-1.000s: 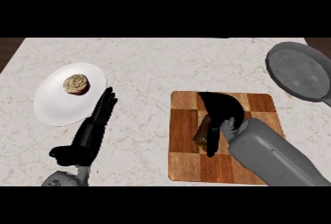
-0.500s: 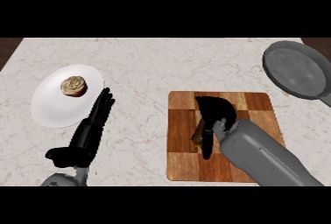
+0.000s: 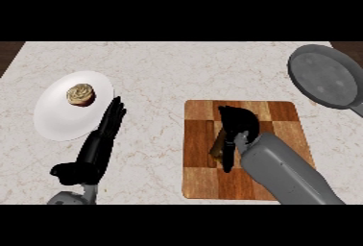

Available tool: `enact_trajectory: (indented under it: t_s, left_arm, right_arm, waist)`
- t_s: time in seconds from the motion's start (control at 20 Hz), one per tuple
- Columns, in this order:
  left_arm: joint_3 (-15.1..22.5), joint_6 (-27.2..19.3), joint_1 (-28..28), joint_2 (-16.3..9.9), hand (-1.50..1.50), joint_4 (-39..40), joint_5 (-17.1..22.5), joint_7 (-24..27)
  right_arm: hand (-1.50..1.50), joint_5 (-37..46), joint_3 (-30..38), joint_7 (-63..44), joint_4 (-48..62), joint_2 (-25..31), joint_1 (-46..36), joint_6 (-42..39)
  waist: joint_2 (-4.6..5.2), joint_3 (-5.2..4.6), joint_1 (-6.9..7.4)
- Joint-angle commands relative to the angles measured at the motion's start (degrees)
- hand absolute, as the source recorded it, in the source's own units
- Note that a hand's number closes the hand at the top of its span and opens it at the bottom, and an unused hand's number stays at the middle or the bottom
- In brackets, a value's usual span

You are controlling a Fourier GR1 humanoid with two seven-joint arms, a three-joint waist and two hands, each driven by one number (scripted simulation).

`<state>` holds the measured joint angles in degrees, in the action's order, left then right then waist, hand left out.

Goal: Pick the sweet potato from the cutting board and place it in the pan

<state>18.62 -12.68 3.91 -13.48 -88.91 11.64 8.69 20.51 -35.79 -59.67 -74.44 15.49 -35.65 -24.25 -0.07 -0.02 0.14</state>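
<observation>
Fingers of our right hand [image 3: 237,126] curled around the sweet potato [image 3: 220,146] on the cutting board [image 3: 284,120], ready for lifting; left hand [image 3: 99,141] rested open.

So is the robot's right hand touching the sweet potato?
Touching. In the head view the right hand lies over the sweet potato on the cutting board, its thumb running down along it with no gap.
</observation>
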Motion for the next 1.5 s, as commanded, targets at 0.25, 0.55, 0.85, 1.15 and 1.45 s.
enact_trajectory:
  t_s: [0.25, 0.55, 0.85, 1.15, 1.45]
  left_arm:
    - [-1.9, 2.87, 0.22, 0.7, 0.0, 0.74, 0.13, -0.36]
    - [-1.39, 2.14, -1.65, 1.73, 0.0, 1.84, -1.98, 2.16]
    - [-0.91, 0.91, -0.4, 3.11, 0.0, -0.28, -3.4, -1.67]
    - [-1.55, 1.26, -3.66, 2.31, 0.0, -5.43, -4.48, -3.48]
    - [-4.2, 3.07, 0.57, 3.01, 0.0, 1.11, -2.95, -1.27]
  right_arm:
    - [-1.5, 5.57, 3.17, -1.69, 10.91, -3.9, -0.6, -1.49]
    - [1.5, 5.93, -0.05, 4.71, 10.85, -2.31, 2.44, -7.35]
    - [1.5, 9.3, 0.13, 5.84, 9.59, -2.08, 2.64, -8.94]
    - [1.5, 18.39, -0.44, 9.69, 10.25, -3.69, 1.9, -3.59]
    - [1.5, 17.22, 8.59, 24.34, 0.95, 2.0, 2.79, 11.71]
  waist:
    - [0.16, 0.01, 0.32]
    - [0.18, 0.0, 0.36]
    - [0.03, 0.01, -0.08]
    - [0.05, 0.03, 0.38]
    - [0.26, 0.11, -0.61]
